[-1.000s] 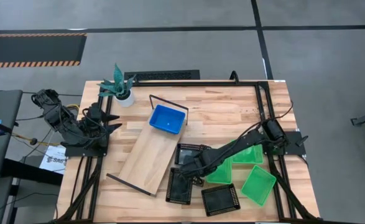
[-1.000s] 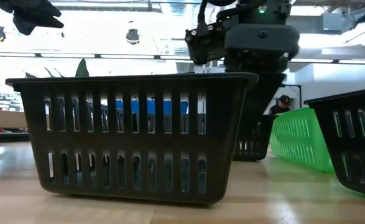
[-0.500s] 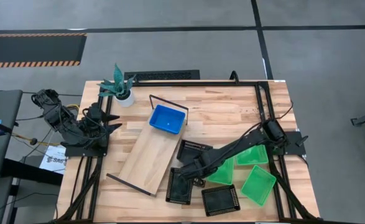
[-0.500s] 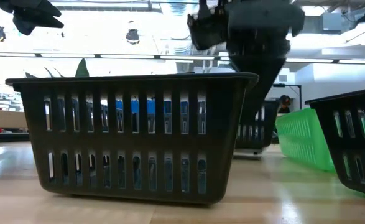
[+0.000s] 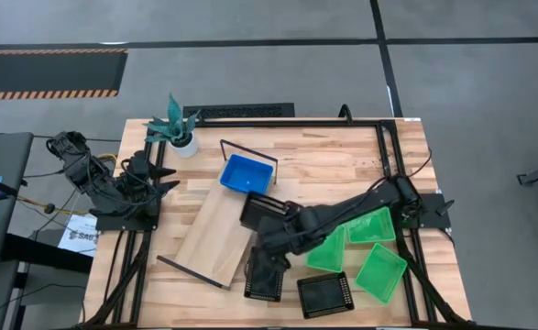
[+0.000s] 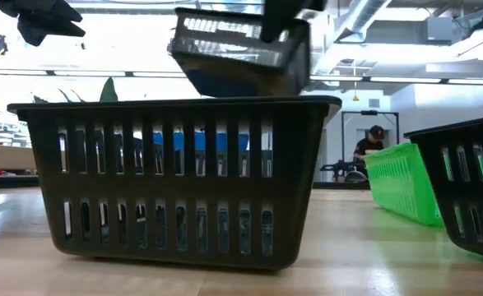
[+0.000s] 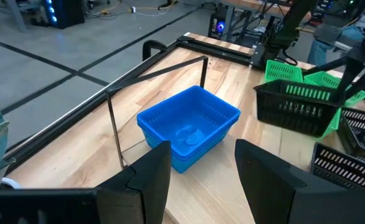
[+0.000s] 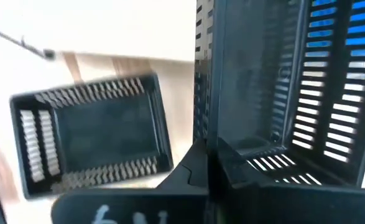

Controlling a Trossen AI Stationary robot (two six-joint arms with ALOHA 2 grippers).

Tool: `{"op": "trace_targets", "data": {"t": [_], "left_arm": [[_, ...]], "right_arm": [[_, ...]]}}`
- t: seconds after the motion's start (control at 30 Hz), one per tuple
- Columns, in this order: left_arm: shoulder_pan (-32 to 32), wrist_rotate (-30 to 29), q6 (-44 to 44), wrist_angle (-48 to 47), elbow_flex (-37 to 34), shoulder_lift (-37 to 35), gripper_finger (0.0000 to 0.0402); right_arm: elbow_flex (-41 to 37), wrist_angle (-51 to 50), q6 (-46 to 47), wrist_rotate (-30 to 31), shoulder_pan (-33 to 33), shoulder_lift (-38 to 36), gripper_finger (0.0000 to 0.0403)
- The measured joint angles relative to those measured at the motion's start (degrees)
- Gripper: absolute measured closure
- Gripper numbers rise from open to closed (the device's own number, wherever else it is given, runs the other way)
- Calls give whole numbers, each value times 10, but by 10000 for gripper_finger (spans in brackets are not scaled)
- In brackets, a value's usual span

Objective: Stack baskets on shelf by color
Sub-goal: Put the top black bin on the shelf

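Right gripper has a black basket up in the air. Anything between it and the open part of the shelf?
Nothing visible. The black basket in the right gripper hangs at the shelf edge, beside the blue basket; the plank below is bare.

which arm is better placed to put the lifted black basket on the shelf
Right. The right gripper already holds the black basket in the air at the shelf edge, near the blue basket. The left gripper sits back by its base.

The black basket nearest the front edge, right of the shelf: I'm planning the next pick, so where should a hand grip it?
Take the black basket by one long rim wall, coming straight down from above. It sits upright and open-topped, so the thin rim is exposed. The wall away from the green basket looks freer, though clearance is hard to judge.
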Motion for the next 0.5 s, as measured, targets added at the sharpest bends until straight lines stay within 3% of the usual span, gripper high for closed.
{"op": "trace_targets", "data": {"t": [0.23, 0.5], "left_arm": [[0, 0, -4, 0, 0, 0, 232], [0, 4, -7, 0, 0, 0, 232]], "right_arm": [[-1, 107, -60, 17, -36, 2, 394], [0, 128, -71, 2, -66, 6, 393]]}}
